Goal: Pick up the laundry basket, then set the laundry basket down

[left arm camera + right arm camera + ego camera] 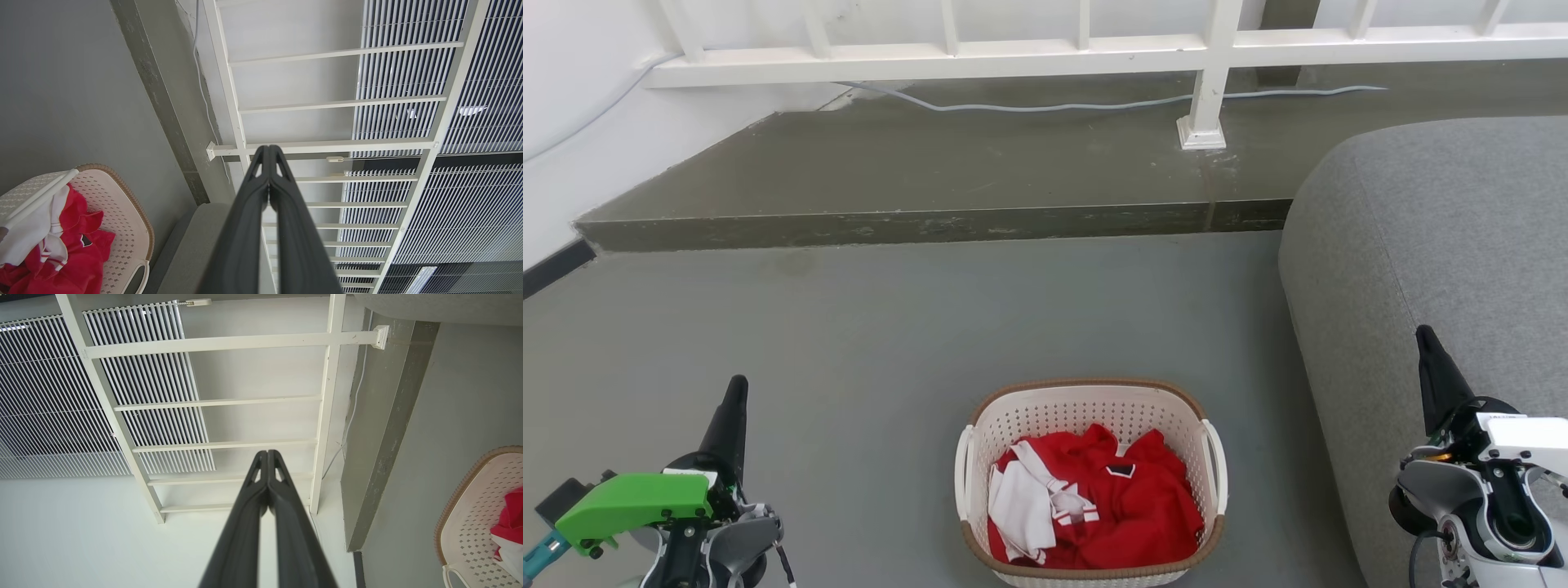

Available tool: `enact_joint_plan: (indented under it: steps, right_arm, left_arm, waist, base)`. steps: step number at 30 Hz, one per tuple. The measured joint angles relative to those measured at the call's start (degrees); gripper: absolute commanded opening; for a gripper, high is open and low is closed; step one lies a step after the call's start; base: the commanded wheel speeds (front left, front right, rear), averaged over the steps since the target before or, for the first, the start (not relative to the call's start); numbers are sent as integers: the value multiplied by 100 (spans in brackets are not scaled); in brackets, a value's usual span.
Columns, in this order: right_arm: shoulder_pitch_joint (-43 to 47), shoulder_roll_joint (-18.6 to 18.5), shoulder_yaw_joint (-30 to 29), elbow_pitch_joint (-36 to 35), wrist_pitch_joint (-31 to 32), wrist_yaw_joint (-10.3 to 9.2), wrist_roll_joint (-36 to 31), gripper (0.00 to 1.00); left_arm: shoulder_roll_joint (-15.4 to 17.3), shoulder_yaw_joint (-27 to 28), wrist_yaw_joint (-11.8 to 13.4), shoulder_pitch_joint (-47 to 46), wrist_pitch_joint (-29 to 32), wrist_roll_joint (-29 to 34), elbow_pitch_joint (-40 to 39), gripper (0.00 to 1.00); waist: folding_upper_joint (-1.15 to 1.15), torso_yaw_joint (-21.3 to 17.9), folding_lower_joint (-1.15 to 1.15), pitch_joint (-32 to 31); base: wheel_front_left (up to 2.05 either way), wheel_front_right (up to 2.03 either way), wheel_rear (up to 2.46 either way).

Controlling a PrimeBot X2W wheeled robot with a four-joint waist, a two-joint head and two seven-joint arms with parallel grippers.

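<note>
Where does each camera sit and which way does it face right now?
Head view: from the head, forward and down at the laundry basket on the floor; left gripper lower left, right gripper lower right.
Left wrist view: along its shut fingers toward the white railing.
Right wrist view: likewise along its shut fingers toward the railing.
Shared: all three show the basket and railing.

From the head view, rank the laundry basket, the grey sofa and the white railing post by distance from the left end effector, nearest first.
1. The laundry basket, on the floor, just right of the left end effector.
2. The grey sofa, farther right, beyond the basket.
3. The white railing post, far ahead on the raised ledge.
</note>
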Motion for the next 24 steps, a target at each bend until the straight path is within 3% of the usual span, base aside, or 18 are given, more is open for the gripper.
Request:
enact_joint_plan:
  steps: [24]
  right_arm:
    - [0, 0, -4, -5, 0, 0, 0, 0]
  left_arm:
    - [0, 11, 0, 0, 1, 0, -11, 0]
  waist:
    - [0, 0, 0, 0]
  base:
    - [0, 0, 0]
